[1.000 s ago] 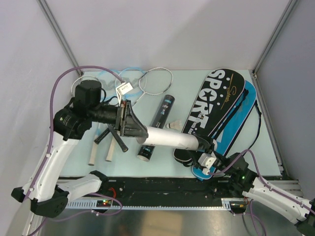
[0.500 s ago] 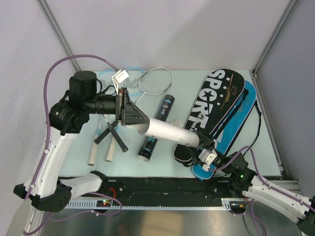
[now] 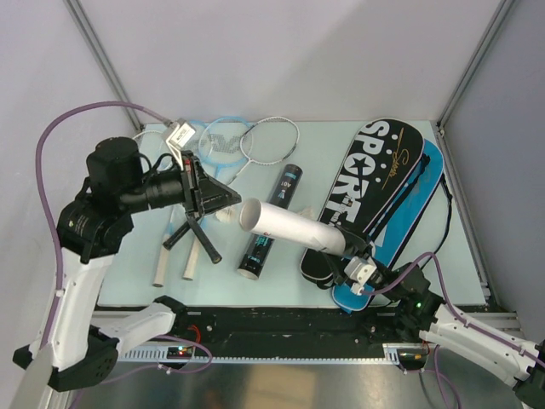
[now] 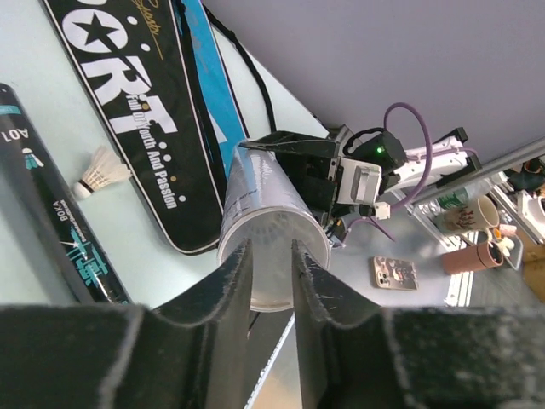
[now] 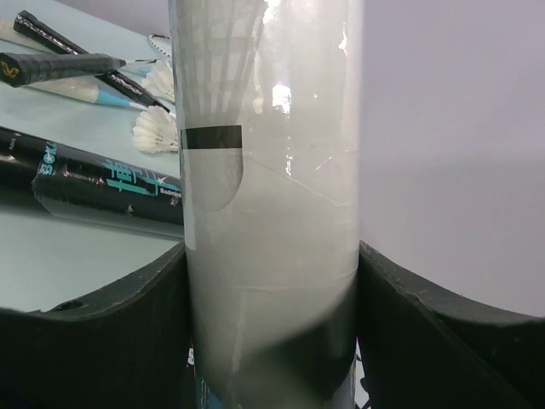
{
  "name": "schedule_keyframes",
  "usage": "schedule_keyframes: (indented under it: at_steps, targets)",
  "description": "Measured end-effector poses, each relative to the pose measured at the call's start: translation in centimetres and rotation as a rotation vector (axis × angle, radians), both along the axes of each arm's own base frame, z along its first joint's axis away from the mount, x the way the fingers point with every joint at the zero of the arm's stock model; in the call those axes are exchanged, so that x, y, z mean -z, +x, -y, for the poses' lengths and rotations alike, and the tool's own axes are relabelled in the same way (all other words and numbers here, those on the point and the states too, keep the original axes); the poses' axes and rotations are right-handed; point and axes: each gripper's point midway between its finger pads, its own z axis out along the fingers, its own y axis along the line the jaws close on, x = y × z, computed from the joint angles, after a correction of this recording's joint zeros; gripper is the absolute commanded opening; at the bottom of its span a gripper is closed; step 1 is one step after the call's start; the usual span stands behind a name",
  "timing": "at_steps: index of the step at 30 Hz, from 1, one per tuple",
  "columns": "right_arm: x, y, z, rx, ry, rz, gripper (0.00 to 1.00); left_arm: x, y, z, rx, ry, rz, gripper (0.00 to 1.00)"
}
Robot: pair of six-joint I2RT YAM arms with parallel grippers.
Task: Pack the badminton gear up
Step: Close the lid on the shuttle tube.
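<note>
- While the right gripper [image 3: 349, 253] was clamped around the lower end of the white tube [image 3: 289, 228], the tube slanted up off the table. Its open mouth faced the left gripper [image 3: 223, 198], presumably for loading.
- The left fingers [image 4: 230, 290] stood narrowly parted with nothing between them. The tube's mouth lay directly ahead of their tips, apart from them.
- On the translucent wall just above the right jaws, a printed shuttlecock [image 5: 213, 111] showed. Whether any real one sat behind it could not be told.
- A loose shuttlecock [image 4: 98, 170] lay on the table between the black tube [image 4: 51, 213] and the black bag [image 4: 128, 111]. It was judged the next item to pack.
- The tube's base was hidden within the right jaws.
- The handles of the rackets [image 3: 268, 141] ran partly beneath the left gripper.
- The blue bag [image 3: 428, 179] was mostly covered by the black one, beyond the right gripper.
</note>
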Motion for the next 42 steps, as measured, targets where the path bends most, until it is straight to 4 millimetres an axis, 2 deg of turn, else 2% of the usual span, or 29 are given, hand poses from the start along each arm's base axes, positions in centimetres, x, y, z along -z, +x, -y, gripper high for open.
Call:
schedule_keyframes:
  at_steps: [7,15,20,25,27,31,34,37,42]
  targets:
    - [0.0,0.3,-0.1,0.009,-0.006,-0.015,0.26,1.0,0.1,-0.2,-0.014,0.013,-0.016,0.14]
    - [0.6,0.9,-0.3,0.024,-0.025,-0.050,0.25,5.3,1.3,0.5,-0.001,0.082,-0.112,0.10]
    - [2.7,1.8,-0.2,0.061,-0.086,-0.105,0.23,7.5,2.8,1.4,0.009,0.134,-0.136,0.08]
    - [4.6,2.2,0.1,0.087,-0.140,-0.153,0.23,9.6,3.9,1.7,0.002,0.177,-0.163,0.10]
    - [4.9,2.4,0.2,0.097,-0.148,-0.162,0.23,9.9,4.1,1.8,0.006,0.183,-0.167,0.13]
    - [5.1,2.5,0.3,0.106,-0.146,-0.174,0.24,10.0,4.6,1.7,-0.006,0.193,-0.158,0.25]
    - [4.6,2.4,0.1,0.096,-0.113,-0.178,0.24,9.2,5.3,1.2,-0.051,0.196,-0.133,0.36]
    - [3.2,2.3,-0.2,0.081,-0.047,-0.175,0.24,7.4,6.7,-0.1,-0.143,0.197,-0.087,0.49]
    - [1.1,3.2,0.2,0.130,0.066,-0.250,0.24,2.5,8.8,-2.6,-0.322,0.177,0.053,0.76]
